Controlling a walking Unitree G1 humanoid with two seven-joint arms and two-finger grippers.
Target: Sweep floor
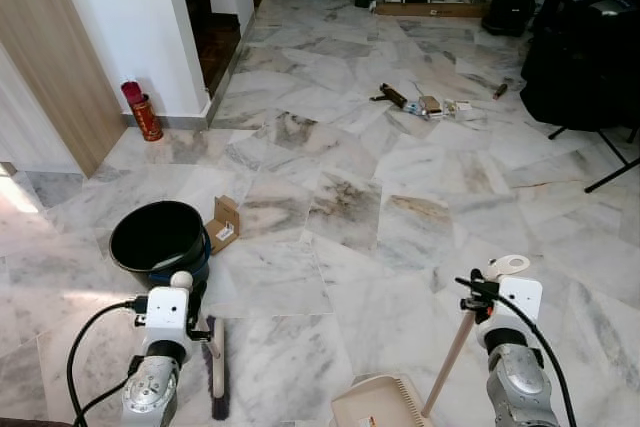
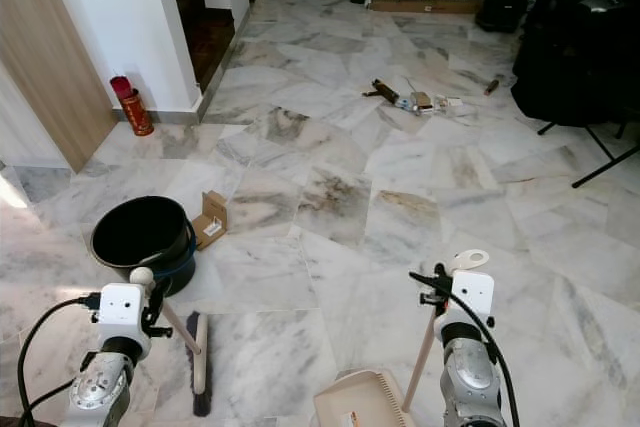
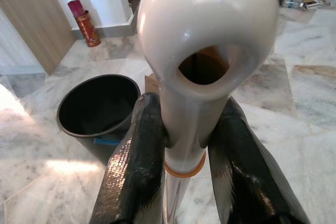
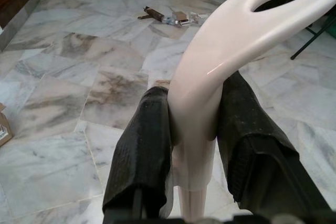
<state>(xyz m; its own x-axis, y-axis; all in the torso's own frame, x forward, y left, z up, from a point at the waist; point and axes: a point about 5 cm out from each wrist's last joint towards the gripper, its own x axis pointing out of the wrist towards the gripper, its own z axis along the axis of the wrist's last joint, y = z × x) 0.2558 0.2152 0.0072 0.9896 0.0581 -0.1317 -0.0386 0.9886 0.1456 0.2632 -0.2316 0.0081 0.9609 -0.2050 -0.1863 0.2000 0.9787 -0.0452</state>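
Left gripper (image 3: 184,145): fingers closed on the cream handle of the broom (image 2: 198,362), whose brush head rests on the marble floor (image 1: 330,207) beside the black bucket (image 1: 158,237).
Right gripper (image 4: 194,135): fingers clamped on the looped handle of the dustpan (image 1: 380,402), pan on the floor at the robot's feet.
Litter (image 1: 420,102): scattered well ahead.
Cardboard box (image 1: 224,223): just beside the bucket.
Red canister (image 1: 142,112): at the wall corner.

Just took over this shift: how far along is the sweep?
Tools are picked up: the left gripper is shut on the broom, the right gripper on the dustpan handle. The litter lies unswept far ahead, and a small cardboard box sits beside the black bucket. Sweeping looks barely started.
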